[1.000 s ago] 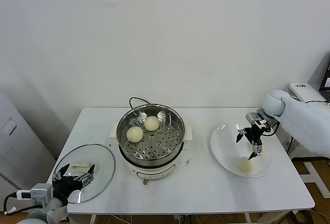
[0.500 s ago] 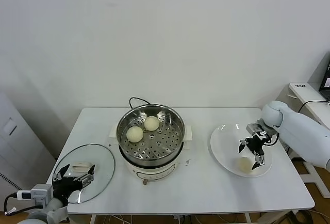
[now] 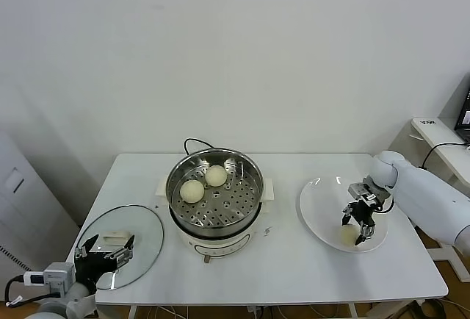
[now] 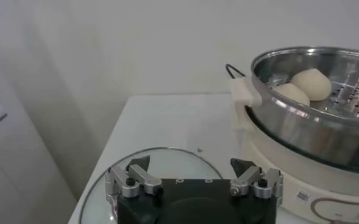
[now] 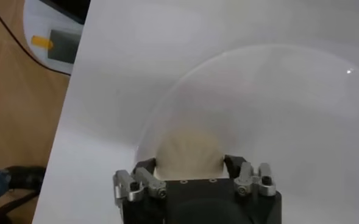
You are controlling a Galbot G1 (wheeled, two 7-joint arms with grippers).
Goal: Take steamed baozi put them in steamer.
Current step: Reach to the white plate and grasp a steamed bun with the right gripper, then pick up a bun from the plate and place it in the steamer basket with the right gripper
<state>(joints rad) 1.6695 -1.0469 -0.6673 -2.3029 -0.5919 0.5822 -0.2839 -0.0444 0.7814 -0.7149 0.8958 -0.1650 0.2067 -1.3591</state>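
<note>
Baozi (image 3: 349,234) on your white plate (image 3: 319,205) sits between the right gripper's (image 3: 355,226) spread fingers, its lower half hidden; two more (image 3: 192,190) (image 3: 216,176) lie in the steamer (image 3: 250,190). Left gripper (image 3: 105,251) hangs open over the glass lid (image 3: 147,223).

Bare lab-like test room: plain white wall (image 3: 235,47), white table (image 3: 294,267), grey cabinet (image 3: 22,201) alongside.
</note>
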